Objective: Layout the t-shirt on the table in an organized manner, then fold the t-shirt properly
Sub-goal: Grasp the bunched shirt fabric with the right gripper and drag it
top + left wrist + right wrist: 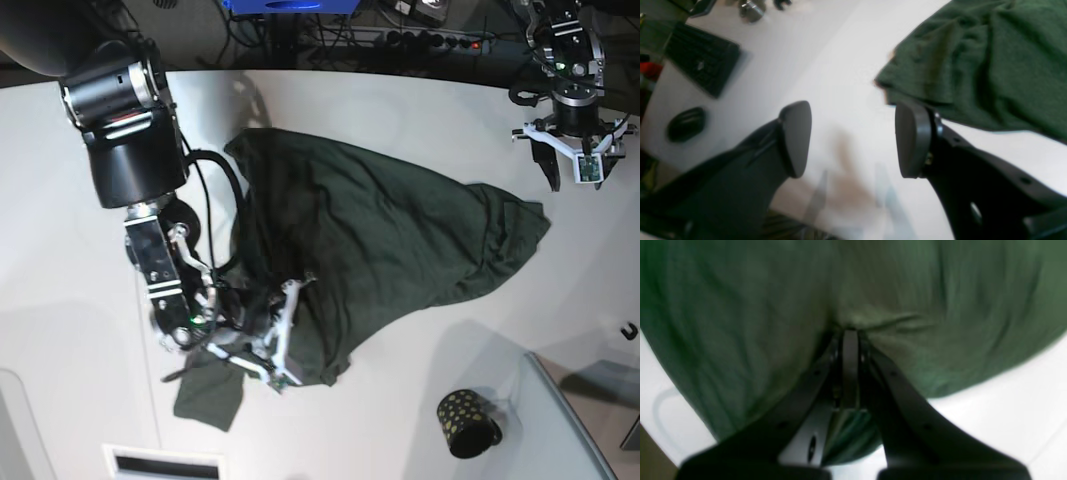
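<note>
Green fabric of the t-shirt sprawls rumpled across the white table. The right gripper has pinched a fold near its lower edge (probably to drag it flat), while the left gripper hangs wide-jawed and empty beside a corner.

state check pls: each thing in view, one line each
t-shirt: crumpled, spread unevenly on the table, not folded
right gripper: shut on t-shirt
left gripper: open, empty, above bare table beside the shirt edge
cup: lying on its side, apart from the shirt
table: partly covered by shirt
</note>
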`<state>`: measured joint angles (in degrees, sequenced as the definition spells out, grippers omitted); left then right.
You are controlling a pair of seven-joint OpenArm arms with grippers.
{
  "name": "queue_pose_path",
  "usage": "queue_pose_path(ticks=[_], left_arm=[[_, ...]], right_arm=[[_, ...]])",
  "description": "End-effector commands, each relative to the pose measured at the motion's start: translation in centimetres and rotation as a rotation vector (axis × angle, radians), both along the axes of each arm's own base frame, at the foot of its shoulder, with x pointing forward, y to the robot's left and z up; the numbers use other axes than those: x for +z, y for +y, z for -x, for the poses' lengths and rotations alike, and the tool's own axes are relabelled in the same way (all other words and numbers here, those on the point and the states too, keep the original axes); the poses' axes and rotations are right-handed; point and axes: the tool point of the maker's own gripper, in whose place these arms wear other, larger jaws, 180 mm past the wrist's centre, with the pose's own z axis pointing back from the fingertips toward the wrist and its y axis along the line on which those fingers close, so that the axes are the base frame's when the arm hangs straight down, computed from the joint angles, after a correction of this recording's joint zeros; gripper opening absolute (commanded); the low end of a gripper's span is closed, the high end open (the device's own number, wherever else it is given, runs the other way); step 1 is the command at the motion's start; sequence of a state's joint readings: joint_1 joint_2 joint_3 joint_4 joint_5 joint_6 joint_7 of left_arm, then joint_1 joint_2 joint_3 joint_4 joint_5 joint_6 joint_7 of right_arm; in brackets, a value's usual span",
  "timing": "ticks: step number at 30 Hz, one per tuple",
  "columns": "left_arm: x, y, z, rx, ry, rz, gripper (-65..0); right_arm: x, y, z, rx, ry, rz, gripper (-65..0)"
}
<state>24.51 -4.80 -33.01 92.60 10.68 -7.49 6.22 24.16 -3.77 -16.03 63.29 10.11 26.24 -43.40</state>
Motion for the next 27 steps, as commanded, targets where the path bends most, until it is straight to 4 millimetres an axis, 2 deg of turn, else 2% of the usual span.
queue_pose_path(ticks=[1, 3, 5, 12, 16, 19, 21, 24, 26, 27], left_arm=[[1.4, 0.8, -0.3, 0.002, -0.04, -0.035, -27.5], [1.6, 1.1, -0.1, 0.011, -0.042, -0.04, -27.5], [1.7, 1.2, -0.1, 0.012, -0.042, -0.046, -27.5], [1.2, 1.2, 0.8, 0.011, -0.016, -0.045, -27.5], [1.2, 1.0, 0.8, 0.007, -0.015, -0.045, -27.5], [1.2, 0.8, 0.6, 0.005, -0.021, -0.042, -27.5], [1.4, 0.7, 0.5, 0.003, -0.025, -0.042, -27.5], [1.3, 0.7, 0.6, 0.003, -0.021, -0.042, -27.5], [1.3, 0.7, 0.6, 0.003, -0.021, -0.042, -27.5], [1.3, 0.6, 0.5, 0.001, -0.024, -0.042, -27.5]], right_arm=[[3.2, 2.9, -1.1, 0.054, -0.08, -0.046, -64.7], [5.1, 5.4, -1.4, 0.122, -0.123, -0.038, -64.7], [5.5, 7.2, -1.6, 0.174, -0.132, -0.023, -64.7], [8.5, 11.7, -2.6, 0.325, -0.279, -0.001, -64.7], [11.0, 15.4, -1.4, 0.457, -0.353, -0.071, -64.8], [11.3, 17.2, 0.9, 0.592, -0.35, -0.112, -63.5], [11.1, 17.7, 1.7, 0.63, -0.346, -0.105, -56.4], [10.3, 16.9, 1.6, 0.621, -0.318, -0.065, -38.6], [10.2, 15.3, 0.9, 0.573, -0.296, -0.049, -27.0], [10.1, 13.4, 0.0, 0.524, -0.288, -0.044, -22.4]])
